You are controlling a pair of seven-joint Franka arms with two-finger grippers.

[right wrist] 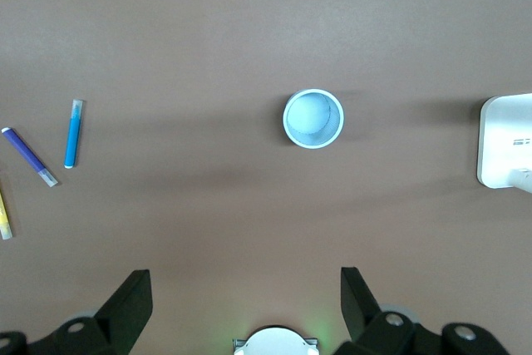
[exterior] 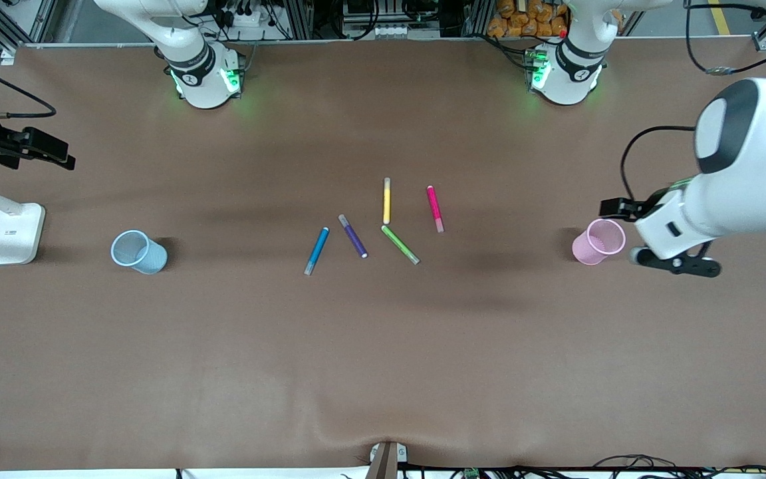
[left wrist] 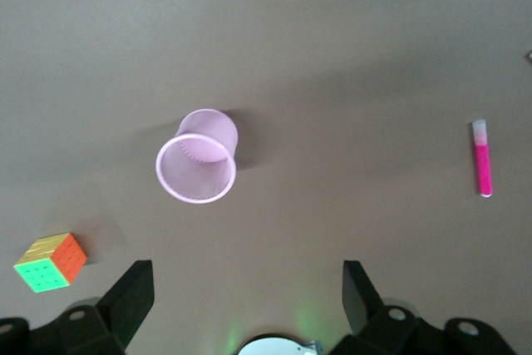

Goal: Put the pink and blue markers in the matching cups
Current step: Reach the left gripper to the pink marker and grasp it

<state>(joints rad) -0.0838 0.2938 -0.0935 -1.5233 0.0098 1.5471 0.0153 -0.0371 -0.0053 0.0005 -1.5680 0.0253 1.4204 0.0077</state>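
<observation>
We judge that the task has not started yet: nothing is in a cup. The pink marker (exterior: 435, 208) and the blue marker (exterior: 316, 251) both lie flat on the surface (exterior: 383, 359), in the middle group together with a purple marker (exterior: 352, 235), a yellow marker (exterior: 387, 200) and a green marker (exterior: 400, 244). The pink cup (exterior: 598, 241) stands at the left arm's end of the surface, the blue cup (exterior: 138, 252) at the right arm's end; both look empty. Both markers must be picked up and dropped in.

The left gripper (left wrist: 248, 293) hangs over the surface just beside the pink cup, with its fingers spread and holding nothing. The right gripper (right wrist: 246, 298) is over the surface near the blue cup, also spread and empty.

Only the left wrist view shows a colourful cube (left wrist: 51, 262) near the pink cup. The right wrist view lets us look straight into the blue cup, and we see only its floor. Only the front view shows all five markers together; a white stand (exterior: 14, 233) is beside the blue cup.
</observation>
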